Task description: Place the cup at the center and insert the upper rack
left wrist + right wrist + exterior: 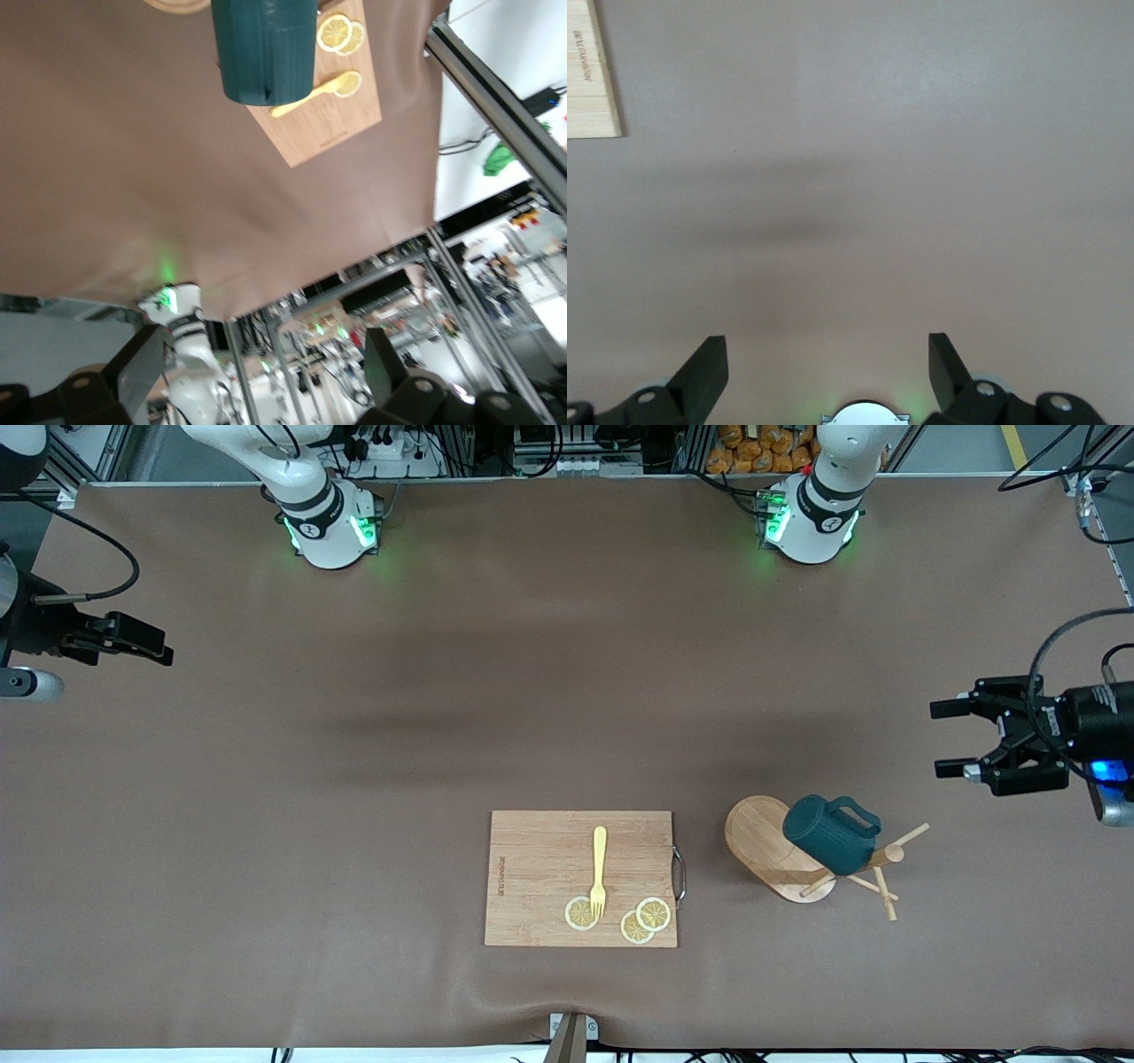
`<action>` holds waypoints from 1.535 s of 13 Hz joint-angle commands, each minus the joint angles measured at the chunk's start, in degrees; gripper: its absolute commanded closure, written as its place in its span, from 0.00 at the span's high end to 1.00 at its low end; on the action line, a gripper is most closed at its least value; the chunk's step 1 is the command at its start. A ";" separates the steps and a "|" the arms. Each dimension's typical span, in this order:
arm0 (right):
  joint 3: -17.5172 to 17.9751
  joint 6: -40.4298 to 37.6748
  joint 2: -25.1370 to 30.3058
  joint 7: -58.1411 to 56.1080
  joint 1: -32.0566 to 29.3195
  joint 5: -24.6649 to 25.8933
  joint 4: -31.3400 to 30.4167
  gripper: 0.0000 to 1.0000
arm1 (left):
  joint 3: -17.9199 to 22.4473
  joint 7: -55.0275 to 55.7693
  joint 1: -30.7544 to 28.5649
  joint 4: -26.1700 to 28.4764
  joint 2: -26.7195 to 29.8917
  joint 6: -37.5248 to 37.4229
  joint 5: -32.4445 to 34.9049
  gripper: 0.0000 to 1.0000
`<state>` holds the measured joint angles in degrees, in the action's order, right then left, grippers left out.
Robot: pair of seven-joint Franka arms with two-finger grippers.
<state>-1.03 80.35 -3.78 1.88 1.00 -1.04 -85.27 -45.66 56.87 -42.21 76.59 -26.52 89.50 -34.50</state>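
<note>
The dark teal ribbed cup hangs on a peg of the upper rack, a light wooden mug tree that stands on its oval base beside the cutting board, toward the left arm's end of the table. My left gripper hovers open and empty over bare tablecloth at that end, its jaws turned across the table toward the right arm's end. The left wrist view shows the cup well away from the left gripper. My right gripper waits open and empty over the right arm's end of the table, with only tablecloth between its fingers.
A rectangular wooden cutting board with a metal handle lies near the front edge. It carries a yellow fork and three lemon slices. A clamp sits at the table's front edge. Brown cloth covers the table.
</note>
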 commanded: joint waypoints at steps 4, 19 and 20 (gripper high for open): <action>0.15 -0.81 -0.44 0.85 0.40 1.22 1.16 1.00 | -4.26 0.08 -0.68 1.37 6.92 -1.87 11.80 1.00; 0.06 -0.89 0.17 0.94 0.67 0.61 1.86 1.00 | -12.00 -25.93 -0.68 1.37 12.46 -7.67 41.70 1.00; 0.06 -0.81 0.26 0.59 0.58 0.61 1.86 1.00 | -12.09 -25.94 -0.68 1.37 12.46 -7.67 42.14 1.00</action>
<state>-0.95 80.24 -3.71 1.88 1.30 -0.71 -84.37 -57.40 32.70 -42.10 77.09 -15.51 82.13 5.88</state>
